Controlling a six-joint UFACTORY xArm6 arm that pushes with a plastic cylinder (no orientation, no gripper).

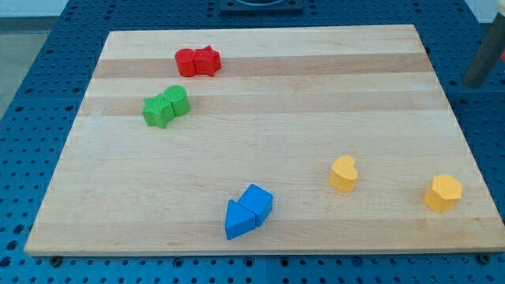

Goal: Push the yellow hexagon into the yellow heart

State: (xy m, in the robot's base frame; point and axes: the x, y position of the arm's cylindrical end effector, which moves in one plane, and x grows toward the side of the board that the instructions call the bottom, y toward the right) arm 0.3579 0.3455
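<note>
Just one view here, taken from above and in front of the wooden board [260, 142], angled down across it. The whole board is framed, far edge narrower toward the view's top, with blue perforated table [31, 71] seen around it. It's shot from moderately close. No second view is given for overlap.

A pale wooden board [260, 150] rests on a blue (perforated) table [31, 102].

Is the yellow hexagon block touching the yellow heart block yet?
No. The yellow hexagon block sits apart from the yellow heart block, bare wood between them.
</note>
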